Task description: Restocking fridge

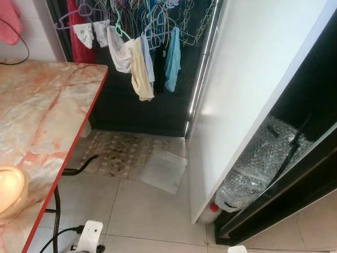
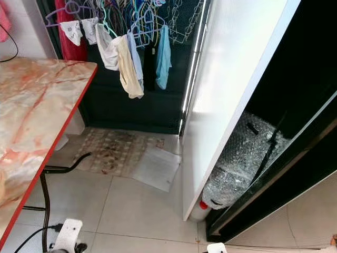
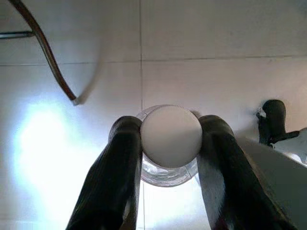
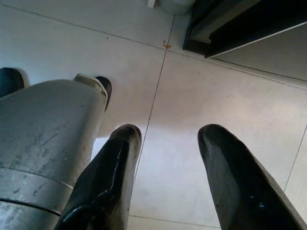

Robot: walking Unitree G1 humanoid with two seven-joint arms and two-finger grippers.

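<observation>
The left gripper point(image 3: 169, 143) hangs low over the pale tiled floor point(image 3: 216, 28), its two black fingers point(image 3: 120, 163) closed on the neck of a clear bottle with a round white cap point(image 3: 171, 136), one finger on either side just under the cap. The right gripper point(image 4: 168, 163) also points at the floor, fingers spread wide with nothing between them, beside a grey metal part of the robot's own body point(image 4: 43, 134).

From the head camera, a white upright panel reaches down to the floor, and the dark space behind it holds a bubble-wrapped bundle, with a red-capped container on the floor beside it. To the left stands the marble-patterned table with a red edge point(image 1: 47, 116); behind it, laundry hangs on plastic hangers point(image 1: 139, 52), and a worn patterned mat point(image 1: 121, 153) lies on the floor.

Judging by this, the step in hand is carrying the white-capped bottle to the fridge. The next move calls for raising the left arm and bringing the bottle toward the fridge without knocking the white panel.

No brand, label or writing can be read anywhere.
</observation>
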